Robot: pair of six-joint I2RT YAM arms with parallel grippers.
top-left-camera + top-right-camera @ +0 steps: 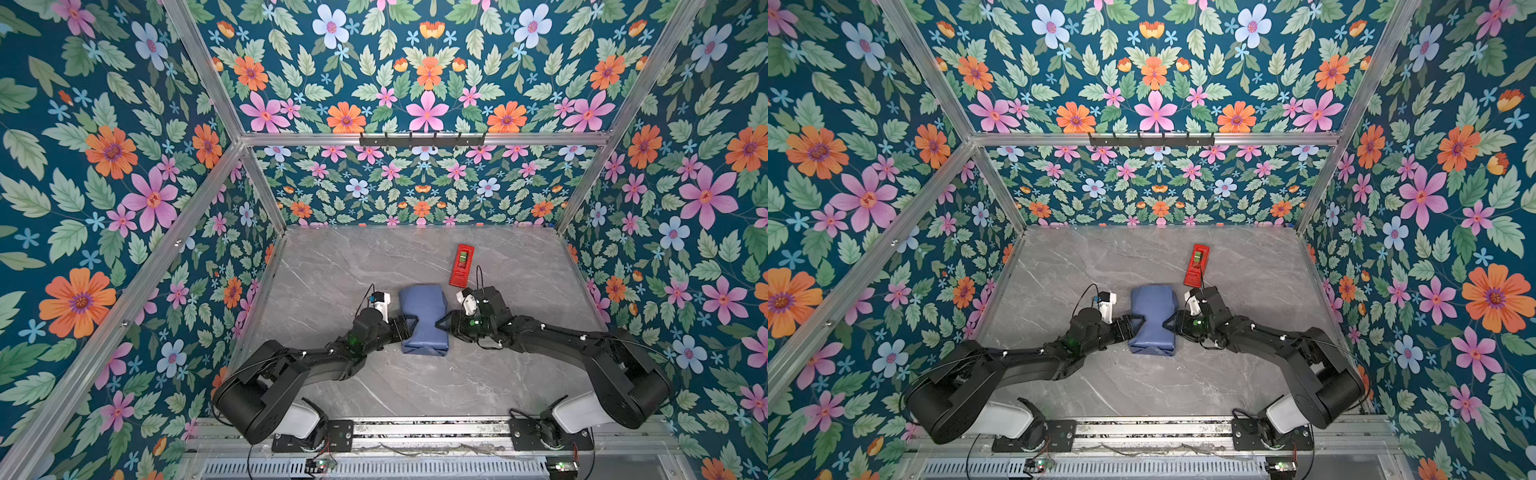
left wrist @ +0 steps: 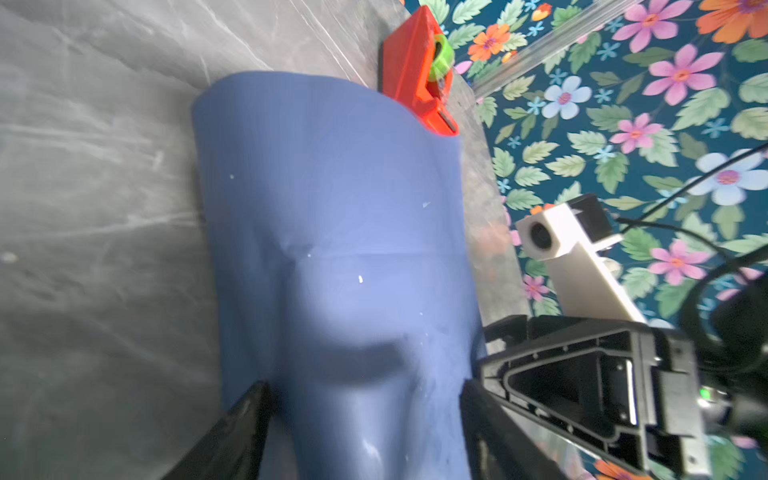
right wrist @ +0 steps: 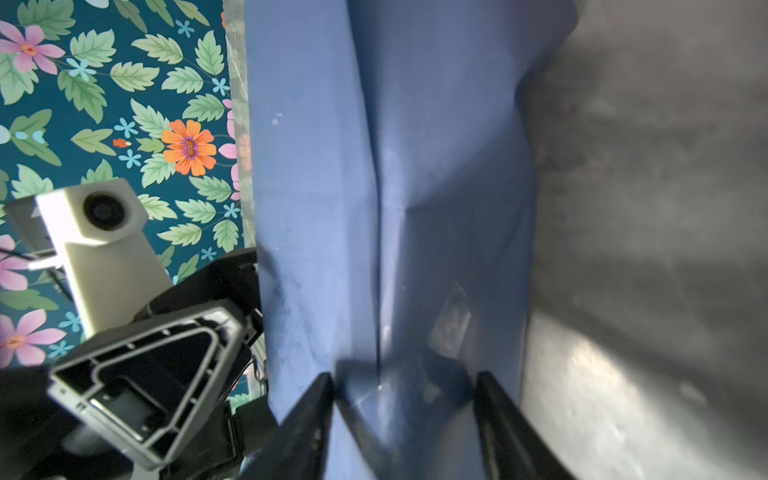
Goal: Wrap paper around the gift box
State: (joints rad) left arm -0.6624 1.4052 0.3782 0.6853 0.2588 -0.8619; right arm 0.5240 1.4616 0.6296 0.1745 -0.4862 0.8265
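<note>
Slate-blue paper (image 1: 424,307) is all you can see of the parcel. It sits mid-surface (image 1: 332,270), with the red tape dispenser (image 1: 461,266) just off at 1 o'clock. The gift box itself is completely hidden; only the blocky shape says it's inside.

The left end effector (image 1: 409,323) comes in from 9 o'clock with its jaws spread wide. The papered flank fills the gap between them, and I can't tell whether that's a clamp or just contact. The right end effector (image 1: 438,324) is in from 3 o'clock, jaws apart with daylight either side of a raised fold, so it has hold of nothing.

This looks like a side-creasing squeeze, late in the wrap. To do it well, I'd push evenly from both flanks so the parcel doesn't skate towards either arm. I'd also keep the fingertips low against the box wall and go gently, because that paper is already dented at the waist.

In both top views you get the whole outline. The 6 o'clock end is folded down in a lumpy flap, and the 12 o'clock end is rounded and looks loose.

The right wrist view adds a long seam running down the paper and a pale glossy patch beside it, possibly tape. The left wrist view shows none of that, just a smooth face and the dispenser beyond.
</note>
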